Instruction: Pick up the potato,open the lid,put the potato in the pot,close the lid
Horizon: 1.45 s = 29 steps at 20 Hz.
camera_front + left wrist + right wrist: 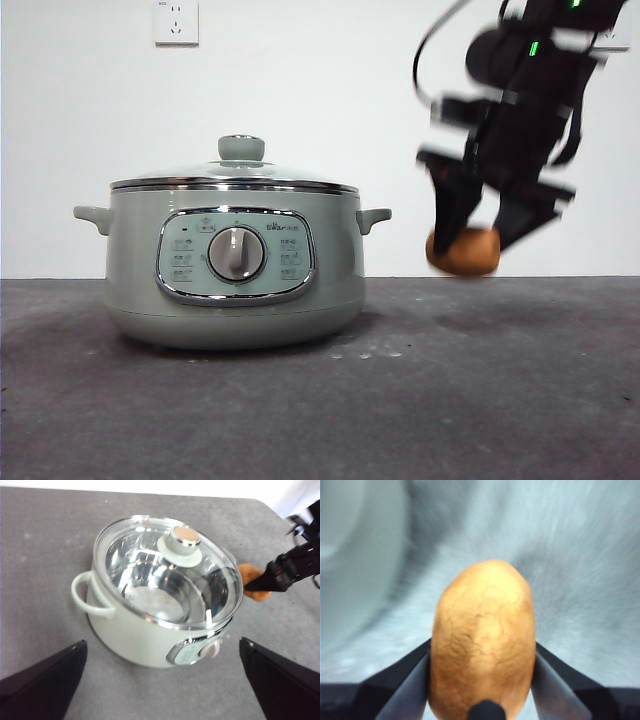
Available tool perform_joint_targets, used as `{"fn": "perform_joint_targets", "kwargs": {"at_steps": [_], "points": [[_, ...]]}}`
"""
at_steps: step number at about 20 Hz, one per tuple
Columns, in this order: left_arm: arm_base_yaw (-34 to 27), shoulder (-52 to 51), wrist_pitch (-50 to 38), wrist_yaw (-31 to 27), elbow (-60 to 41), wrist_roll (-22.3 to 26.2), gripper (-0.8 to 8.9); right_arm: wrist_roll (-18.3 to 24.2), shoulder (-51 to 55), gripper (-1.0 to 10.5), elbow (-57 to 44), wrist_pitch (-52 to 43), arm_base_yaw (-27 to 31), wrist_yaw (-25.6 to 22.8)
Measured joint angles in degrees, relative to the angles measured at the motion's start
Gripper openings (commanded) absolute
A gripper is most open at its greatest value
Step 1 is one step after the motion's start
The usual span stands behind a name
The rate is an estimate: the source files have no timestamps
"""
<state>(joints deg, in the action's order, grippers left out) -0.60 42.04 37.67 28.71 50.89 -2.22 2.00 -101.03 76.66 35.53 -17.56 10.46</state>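
Note:
The pale sage-green pot [235, 270] stands on the dark table with the glass lid [235, 180] shut on it; its green knob [241, 148] is on top. My right gripper [480, 232] is shut on the orange-brown potato [464, 251] and holds it in the air to the right of the pot, below the lid's height. The potato fills the right wrist view [482, 640] between the jaws. My left gripper [160, 680] is open and empty, above and in front of the pot [135, 630]; it sees the lid [167, 570] and the potato [252, 580] beyond it.
The dark grey table [320, 400] stretches in front of and around the pot. A white wall with a socket [176, 22] is behind. The pot's side handles [375, 216] stick out on both sides.

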Motion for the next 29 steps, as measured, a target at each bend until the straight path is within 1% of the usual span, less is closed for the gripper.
{"fn": "perform_joint_targets", "kwargs": {"at_steps": [3, 7, 8, 10, 13, 15, 18, 21, 29], "points": [[2.6, 5.4, -0.3, -0.1, 6.6, 0.3, 5.95, 0.1, 8.0, -0.2, 0.0, 3.1, 0.0, 0.1], [8.0, 16.6, -0.7, -1.0, 15.9, 1.7, 5.95, 0.6, 19.5, -0.2, 0.0, 8.1, 0.0, 1.9], [9.4, 19.4, -0.9, -2.1, 18.1, 2.2, 5.95, 0.6, 22.0, -0.2, 0.0, 9.2, 0.0, 2.0], [12.6, 25.7, -1.1, -6.1, 22.9, 3.8, 5.95, 0.6, 27.4, -0.2, 0.0, 11.7, 0.0, 2.0], [16.7, 35.3, -2.6, -11.2, 29.8, 6.4, 5.95, 0.7, 34.8, -0.2, 0.0, 14.9, 0.0, 3.5], [18.6, 40.5, -4.0, -13.3, 32.7, 7.4, 5.95, 0.7, 38.3, -0.2, 0.0, 17.0, 0.0, 3.5], [20.7, 47.6, -5.5, -14.4, 34.7, 8.7, 5.95, 0.7, 42.2, -0.2, 0.0, 20.7, 0.0, 3.5], [21.9, 52.2, -7.0, -16.8, 34.7, 9.2, 5.95, 0.7, 44.2, -0.2, 0.0, 23.6, 0.0, 3.5], [22.5, 55.6, -7.5, -18.1, 34.7, 9.3, 5.93, 0.7, 45.0, -0.2, 0.0, 24.5, 0.0, 3.5]]}}
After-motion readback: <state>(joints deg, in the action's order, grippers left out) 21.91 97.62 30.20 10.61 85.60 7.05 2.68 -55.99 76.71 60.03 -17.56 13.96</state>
